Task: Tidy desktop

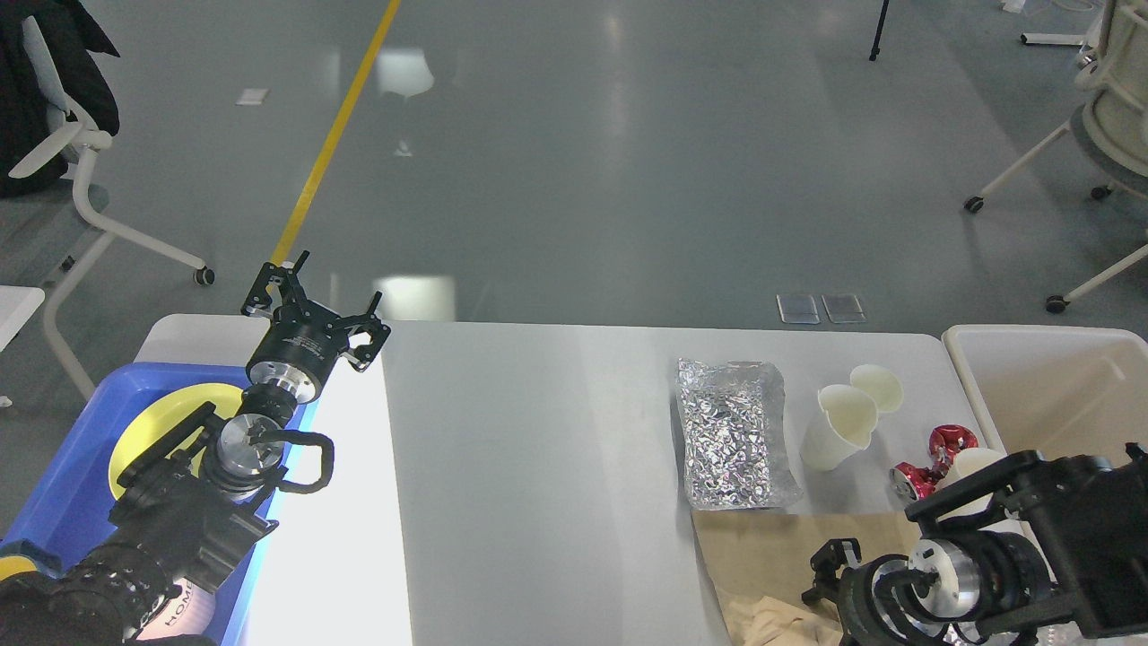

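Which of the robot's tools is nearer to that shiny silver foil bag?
The right tool. It sits low near the table's front edge, just below and right of the foil bag. The left tool is far across the desktop, over the blue tray.

Lab or open office: glossy grey floor (628, 179) with yellow line (336, 135), wheeled white chairs (90, 179).

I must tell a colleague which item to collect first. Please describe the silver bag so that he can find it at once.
Start at the desktop, the large white-grey table, and look at its right half. There the silver bag lies flat, left of two white paper cups and above a brown paper sheet. It alone is crinkled, shiny foil.
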Motion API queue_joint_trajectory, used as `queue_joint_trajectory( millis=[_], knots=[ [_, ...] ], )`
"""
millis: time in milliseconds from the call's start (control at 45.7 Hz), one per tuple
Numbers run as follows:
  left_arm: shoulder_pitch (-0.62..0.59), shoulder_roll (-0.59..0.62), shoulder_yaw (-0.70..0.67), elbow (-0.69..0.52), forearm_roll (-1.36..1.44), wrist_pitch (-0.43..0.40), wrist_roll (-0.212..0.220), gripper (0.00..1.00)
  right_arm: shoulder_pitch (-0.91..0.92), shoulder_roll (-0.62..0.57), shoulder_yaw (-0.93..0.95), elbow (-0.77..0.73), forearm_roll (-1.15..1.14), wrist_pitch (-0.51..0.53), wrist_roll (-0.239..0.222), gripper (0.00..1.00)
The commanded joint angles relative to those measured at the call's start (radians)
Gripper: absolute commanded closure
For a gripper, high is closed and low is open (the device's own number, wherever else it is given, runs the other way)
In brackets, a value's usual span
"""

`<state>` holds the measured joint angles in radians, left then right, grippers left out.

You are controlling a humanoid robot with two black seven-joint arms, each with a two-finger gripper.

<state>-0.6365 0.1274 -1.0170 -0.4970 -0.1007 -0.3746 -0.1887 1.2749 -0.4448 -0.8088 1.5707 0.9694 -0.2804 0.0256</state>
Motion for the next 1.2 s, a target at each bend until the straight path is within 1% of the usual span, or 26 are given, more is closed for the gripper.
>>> queue_joint_trajectory(
  millis=[0,241,438,591,635,701,722,744,854,963,1182],
  knots=[
    [0.000,0.000,0.000,0.000,-0.001,0.000,0.000,0.02,-0.006,0.009,0.014,-0.011,-0.001,-0.006,0.000,1.00],
    [0.000,0.000,0.000,0.000,-0.001,0.000,0.000,0.02,0.000,0.009,0.014,-0.003,-0.009,-0.033,0.000,1.00],
    [0.000,0.000,0.000,0.000,0.000,0.000,0.000,0.02,0.020,-0.003,0.008,0.022,-0.018,-0.028,-0.006,1.00],
    [0.000,0.000,0.000,0.000,0.001,0.000,0.000,0.02,0.057,-0.064,-0.001,0.068,-0.043,-0.016,-0.015,1.00],
    [0.000,0.000,0.000,0.000,-0.001,0.000,0.000,0.02,0.070,-0.086,-0.003,0.086,-0.067,-0.014,-0.027,1.00],
    [0.000,0.000,0.000,0.000,-0.001,0.000,0.000,0.02,0.093,-0.123,-0.006,0.118,-0.110,-0.013,-0.059,1.00],
    [0.000,0.000,0.000,0.000,-0.001,0.000,0.000,0.02,0.115,-0.152,-0.021,0.144,-0.138,-0.008,-0.078,1.00],
    [0.000,0.000,0.000,0.000,-0.001,0.000,0.000,0.02,0.130,-0.164,-0.033,0.161,-0.153,0.000,-0.084,1.00],
    [0.000,0.001,0.000,0.000,0.000,0.000,0.000,0.02,0.227,-0.199,-0.114,0.175,-0.195,0.082,-0.090,1.00],
    [0.000,0.001,0.000,0.000,-0.001,0.000,0.000,0.02,0.366,-0.198,-0.269,0.175,-0.244,0.193,-0.090,1.00],
    [0.000,0.001,0.000,0.000,0.001,0.000,0.000,0.02,0.734,-0.193,-0.530,0.175,-0.438,0.568,-0.090,1.00]
  ],
)
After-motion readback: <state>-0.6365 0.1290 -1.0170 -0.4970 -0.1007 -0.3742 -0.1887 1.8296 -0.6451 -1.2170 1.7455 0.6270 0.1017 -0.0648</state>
